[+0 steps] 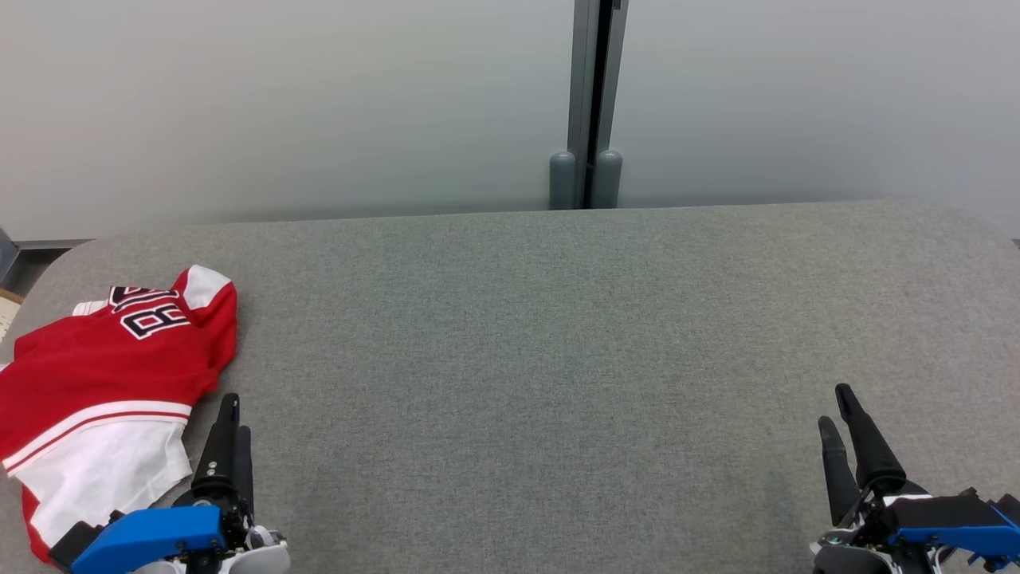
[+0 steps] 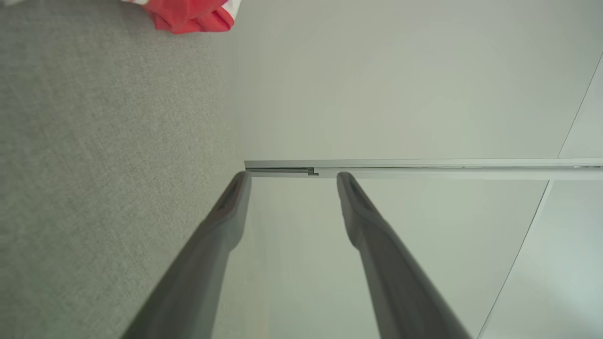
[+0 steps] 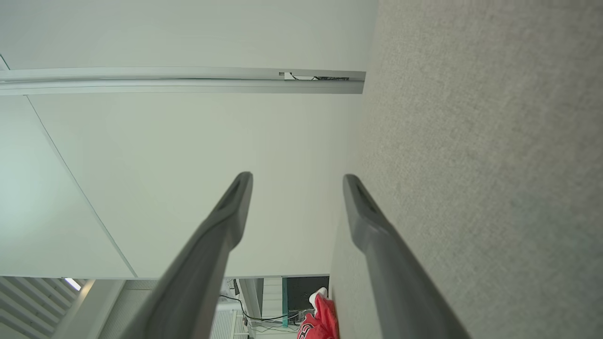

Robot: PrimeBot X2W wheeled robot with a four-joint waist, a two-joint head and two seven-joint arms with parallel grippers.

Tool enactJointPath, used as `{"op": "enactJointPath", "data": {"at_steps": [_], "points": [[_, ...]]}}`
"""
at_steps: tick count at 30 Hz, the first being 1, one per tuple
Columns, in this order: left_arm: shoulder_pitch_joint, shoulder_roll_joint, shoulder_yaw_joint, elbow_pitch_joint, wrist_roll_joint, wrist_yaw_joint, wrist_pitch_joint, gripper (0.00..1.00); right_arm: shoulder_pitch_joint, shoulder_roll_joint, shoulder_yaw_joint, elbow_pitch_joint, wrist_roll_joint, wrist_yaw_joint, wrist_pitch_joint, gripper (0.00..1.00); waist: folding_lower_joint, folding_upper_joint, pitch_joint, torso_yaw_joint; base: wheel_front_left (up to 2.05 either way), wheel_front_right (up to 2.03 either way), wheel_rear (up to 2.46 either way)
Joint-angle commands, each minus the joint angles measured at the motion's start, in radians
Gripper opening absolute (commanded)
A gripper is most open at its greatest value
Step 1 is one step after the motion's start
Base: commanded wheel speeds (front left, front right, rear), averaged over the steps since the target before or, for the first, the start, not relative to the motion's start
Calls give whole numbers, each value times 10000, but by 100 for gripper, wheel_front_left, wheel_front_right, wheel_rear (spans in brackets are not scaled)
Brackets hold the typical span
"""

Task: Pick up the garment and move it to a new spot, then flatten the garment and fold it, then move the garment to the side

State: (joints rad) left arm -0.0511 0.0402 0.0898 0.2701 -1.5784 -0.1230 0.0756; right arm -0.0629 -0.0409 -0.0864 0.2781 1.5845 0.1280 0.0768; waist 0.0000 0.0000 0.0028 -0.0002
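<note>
A red and white jersey (image 1: 103,383) with black-and-white numbers lies crumpled at the left end of the grey table (image 1: 542,359). A red corner of the jersey (image 2: 191,16) also shows at the top of the left wrist view, and a bit of the jersey (image 3: 320,320) at the bottom of the right wrist view. My left gripper (image 1: 231,422) hovers just right of the garment's lower edge, open and holding nothing. My right gripper (image 1: 841,414) hovers at the lower right, far from the garment, open as well.
Behind the table runs a pale frosted wall (image 1: 279,104) with a grey vertical post (image 1: 594,104) at its middle. The table's rounded left edge lies close beside the jersey.
</note>
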Motion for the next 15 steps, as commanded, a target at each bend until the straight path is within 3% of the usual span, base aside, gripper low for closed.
{"op": "enactJointPath", "data": {"at_steps": [1,8,9,15], "points": [[-129,100,-108,-250,383,84,-139,100,-176,-35,63,-218,-246,13,-140,100,0,0,-2,-1,0,0,0],[-49,110,-279,-367,1216,254,-374,100,-155,-40,106,-254,-975,14,-374,100,0,0,-5,1,0,0,0],[19,133,-436,-452,1959,390,-551,100,-119,-45,82,-284,-1736,16,-557,100,0,0,-10,10,0,0,0],[83,211,-734,-521,2988,591,-763,100,-77,-50,65,-338,-2901,17,-767,100,0,0,-23,26,0,0,0]]}}
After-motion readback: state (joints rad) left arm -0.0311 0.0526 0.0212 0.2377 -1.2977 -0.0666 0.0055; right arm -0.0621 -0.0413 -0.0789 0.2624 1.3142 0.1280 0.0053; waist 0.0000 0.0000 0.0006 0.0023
